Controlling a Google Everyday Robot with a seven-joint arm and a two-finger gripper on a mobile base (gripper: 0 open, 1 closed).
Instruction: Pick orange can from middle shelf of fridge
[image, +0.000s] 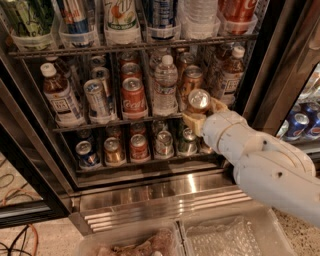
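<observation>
My gripper (203, 113) is at the right part of the middle shelf (115, 121) of the fridge (165, 197). It is shut on the orange can (198, 100), whose silver top with pull tab faces the camera. The tan fingers (192, 121) clasp the can's sides and hide most of its amber body. The can is held in front of the shelf's front rail, tilted outward. A second amber can (192, 80) stands on the shelf behind it. My white arm (260, 165) reaches in from the lower right.
On the middle shelf stand brown tea bottles (57, 95) (231, 75), a slim silver can (97, 97), a red cola can (134, 97) and a water bottle (165, 87). Small cans (139, 147) fill the rack below. Clear bins (235, 237) sit on the floor in front.
</observation>
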